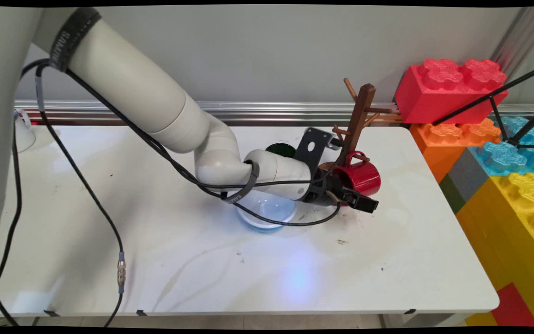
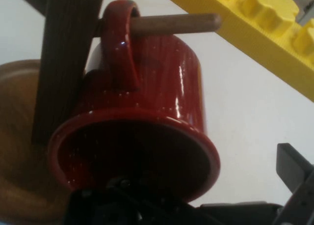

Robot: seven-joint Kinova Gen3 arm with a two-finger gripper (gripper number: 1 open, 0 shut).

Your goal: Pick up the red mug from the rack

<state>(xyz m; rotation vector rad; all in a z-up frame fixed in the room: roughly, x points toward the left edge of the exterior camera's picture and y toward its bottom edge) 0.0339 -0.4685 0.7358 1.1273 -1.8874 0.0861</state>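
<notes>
Item: red mug [image 1: 362, 176], glossy enamel finish with fine pale speckles, right of centre in the main view. It hangs by its handle on a peg of the wooden mug tree [image 1: 359, 121]; the hand view shows the peg [image 2: 174, 24] passing through the handle loop, with the mug's open mouth tilted toward the camera. Interior dark; contents cannot be told.

Item: mug tree, dark brown post with several angled pegs on a round wooden base [image 2: 19, 136], standing toward the rear right of the white counter [image 1: 155, 260].

Item: gripper [image 1: 362, 202], black, level with the mug's rim, lower centre of the hand view. One finger [image 2: 292, 168] shows at the lower right of the hand view, outside the mug; the other is hidden behind the rim. The jaws stand spread and do not pinch the rim.

Item: pale blue bowl [image 1: 267, 213], centre of the main view, partly under the arm's wrist; nothing visible inside.

Item: dark green round vessel [image 1: 281, 149], behind the arm, largely hidden.

Item: large toy bricks [image 1: 503, 153], red, orange, blue and yellow, stacked beyond the counter's right edge.
</notes>
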